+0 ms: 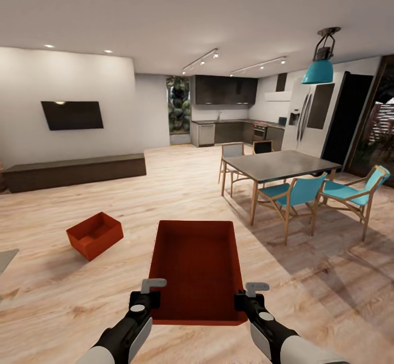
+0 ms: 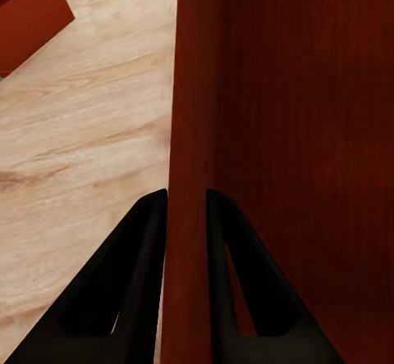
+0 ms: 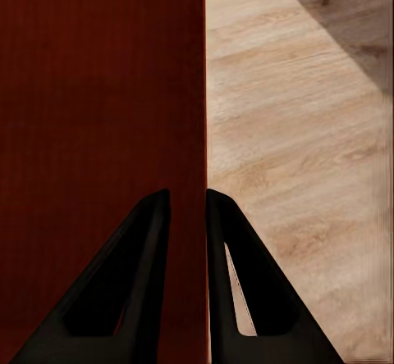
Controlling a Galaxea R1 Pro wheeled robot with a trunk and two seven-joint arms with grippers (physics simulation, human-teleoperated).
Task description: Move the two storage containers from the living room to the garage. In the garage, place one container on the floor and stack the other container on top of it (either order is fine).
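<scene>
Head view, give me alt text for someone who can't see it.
Both grippers, left and right, clamp opposite walls of a red-orange storage container held above the light wood floor. A second container sits on the floor to its left.

One red-orange storage container (image 1: pixel 196 268) is up off the wood floor, level, open top up — its side walls pinched. The other container (image 1: pixel 94 235) sits on the planks nearby, turned at an angle.

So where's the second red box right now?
In the head view the second box sits on the wood floor at lower left, left of the held box and in front of the long low bench.
</scene>
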